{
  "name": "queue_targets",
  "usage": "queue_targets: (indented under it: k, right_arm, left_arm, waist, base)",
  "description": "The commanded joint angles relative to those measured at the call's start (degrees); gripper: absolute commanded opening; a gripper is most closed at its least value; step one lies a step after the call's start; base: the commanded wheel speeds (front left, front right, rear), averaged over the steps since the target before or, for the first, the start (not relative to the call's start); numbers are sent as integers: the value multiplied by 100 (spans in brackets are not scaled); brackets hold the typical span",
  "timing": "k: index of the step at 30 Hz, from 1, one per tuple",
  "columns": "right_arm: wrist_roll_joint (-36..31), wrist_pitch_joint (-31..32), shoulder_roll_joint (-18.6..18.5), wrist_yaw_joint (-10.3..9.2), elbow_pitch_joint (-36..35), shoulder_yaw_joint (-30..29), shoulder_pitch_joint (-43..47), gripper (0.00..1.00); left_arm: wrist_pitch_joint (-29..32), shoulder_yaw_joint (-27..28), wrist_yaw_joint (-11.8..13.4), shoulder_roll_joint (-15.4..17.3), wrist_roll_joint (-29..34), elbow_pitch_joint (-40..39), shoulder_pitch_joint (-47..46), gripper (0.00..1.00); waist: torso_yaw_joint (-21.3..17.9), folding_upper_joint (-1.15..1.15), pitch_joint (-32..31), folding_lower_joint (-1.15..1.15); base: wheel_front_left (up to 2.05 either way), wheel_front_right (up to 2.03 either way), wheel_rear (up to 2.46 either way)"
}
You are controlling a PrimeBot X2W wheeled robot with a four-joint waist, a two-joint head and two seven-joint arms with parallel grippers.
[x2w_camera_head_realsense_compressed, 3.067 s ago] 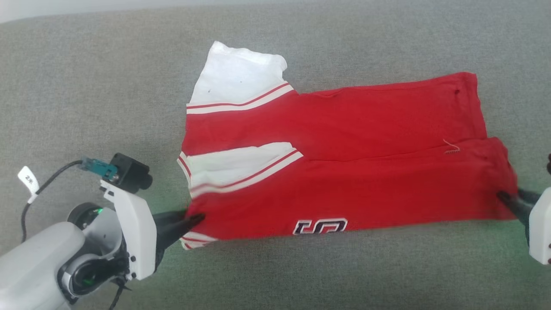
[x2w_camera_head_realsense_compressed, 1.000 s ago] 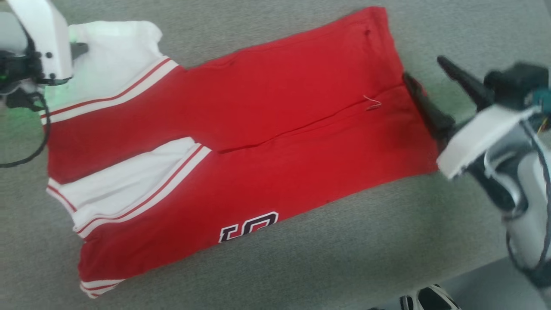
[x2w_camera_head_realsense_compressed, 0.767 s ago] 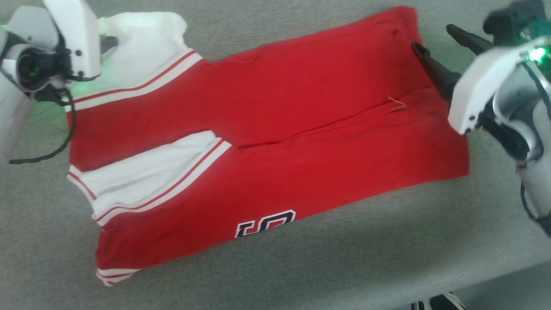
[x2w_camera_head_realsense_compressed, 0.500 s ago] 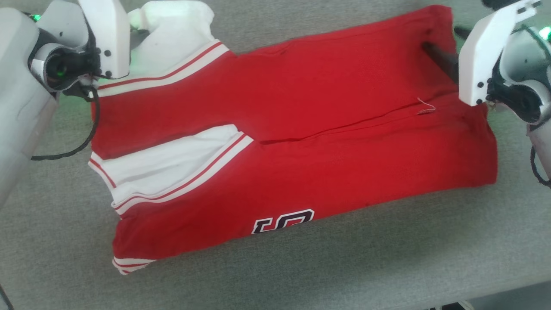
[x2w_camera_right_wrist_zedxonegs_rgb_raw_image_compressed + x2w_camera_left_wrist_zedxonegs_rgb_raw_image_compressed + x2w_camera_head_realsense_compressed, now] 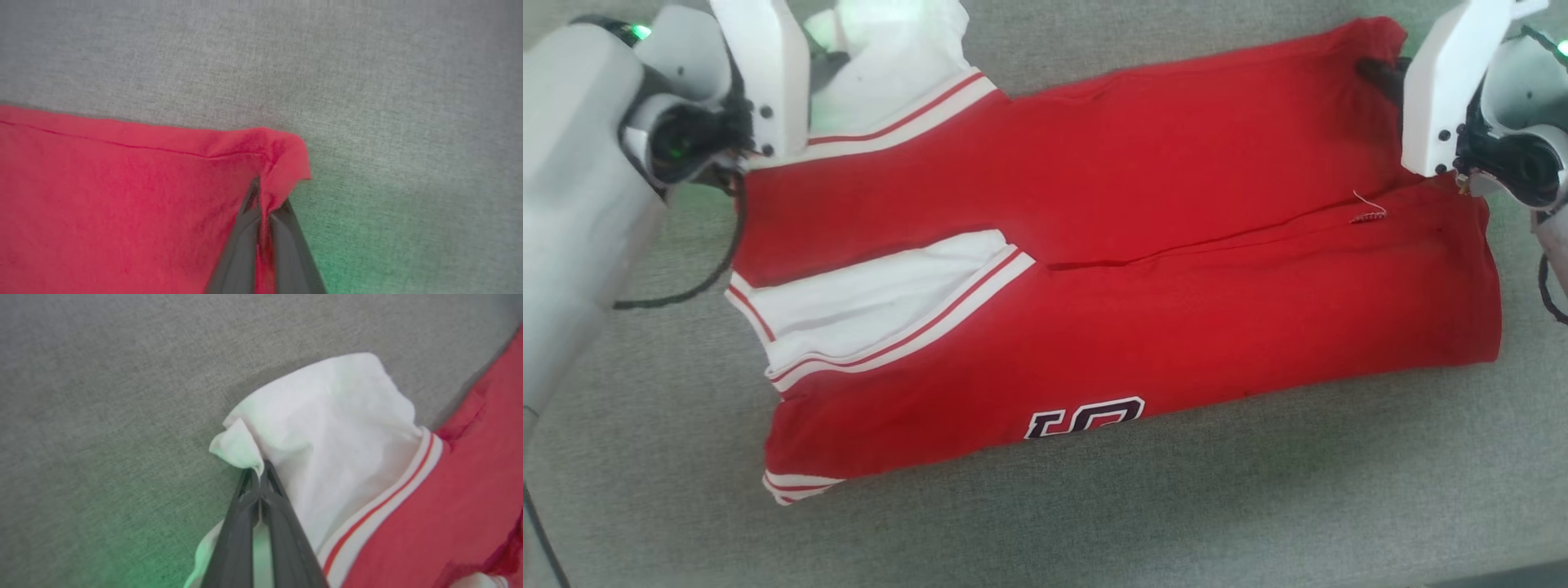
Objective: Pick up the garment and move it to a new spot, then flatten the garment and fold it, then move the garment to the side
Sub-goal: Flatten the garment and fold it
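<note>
1. Grey fabric surface [image 5: 1094, 514]: it carries the garment [image 5: 1143, 269], which lies spread flat across the middle with its long axis running left to right in the head view; the move to a new spot and the flattening look done
2. Fold: the near long side lies turned in over the body, and its edge makes a line along the middle; the far long side is not yet turned in, so the fold seems about half made, and the move to the side is left to do
3. Garment body: red, smooth, with few wrinkles; the near white sleeve [image 5: 882, 302], trimmed in red and white stripes, lies flat on top of it
4. Far white sleeve [image 5: 327, 428]: it juts past the far edge, and the left gripper [image 5: 258, 473] is closed on its puckered corner
5. Far hem corner [image 5: 286, 159]: the right gripper [image 5: 265, 208] is clamped on it, with red cloth bunched between the fingers
6. Lettering [image 5: 1085, 416]: black with a white outline, cut off at the near folded edge
7. Loose thread [image 5: 1368, 214]: beside the right end of the fold line
</note>
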Motion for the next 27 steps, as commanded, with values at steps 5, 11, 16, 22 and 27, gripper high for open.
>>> queue_targets:
  k: [5, 11, 16, 22, 27]
  right_arm:
    - [226, -484, -150, -11, 95, 86, 131, 0]
    - [513, -947, -546, -11, -313, 418, 680, 0]
    - [721, -1218, -971, -10, -773, 658, 1282, 0]
    - [791, -1565, -1522, -11, -1360, 811, 1991, 0]
    - [869, -1833, -1828, -11, -1621, 693, 2567, 0]
  left_arm:
    - [-383, -85, -10, -25, -182, -223, 239, 0]
    - [-1094, -51, -11, 39, -484, -690, 604, 0]
    - [-1533, -158, -10, 322, -676, -1491, 1088, 0]
    - [-2119, -368, -10, 835, -734, -2591, 1837, 0]
    - [-2774, -413, -10, 1294, -864, -3255, 2586, 0]
  waist:
    - [166, 0, -337, 0]
    - [411, 0, -998, 0]
    - [572, 0, -1500, 0]
    - [688, 0, -1790, 0]
    - [748, 0, -1879, 0]
  base:
    - [0, 0, 0]
    - [0, 0, 0]
    - [0, 0, 0]
    - [0, 0, 0]
    - [0, 0, 0]
